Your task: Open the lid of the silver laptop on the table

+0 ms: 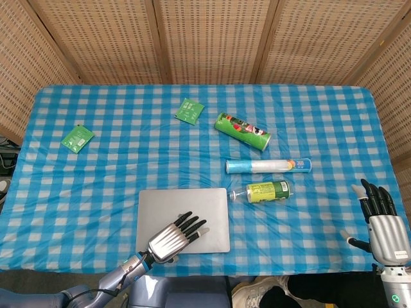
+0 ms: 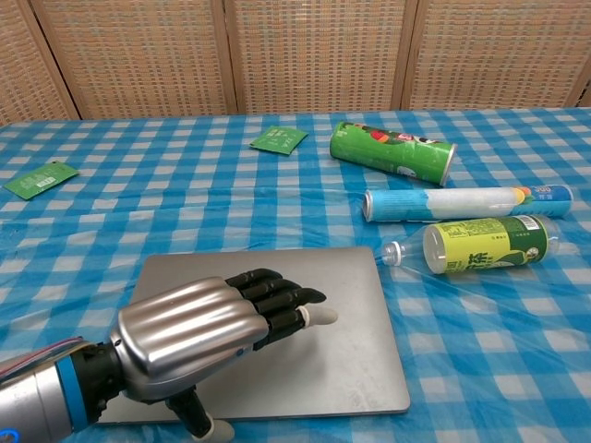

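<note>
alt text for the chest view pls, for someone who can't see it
The robot's left hand, fingers extended, is over the near left part of a closed silver laptop on a blue checked tablecloth. To the right lie a green-labelled bottle, a pale blue tube and a green can, with two green packets farther back.
</note>
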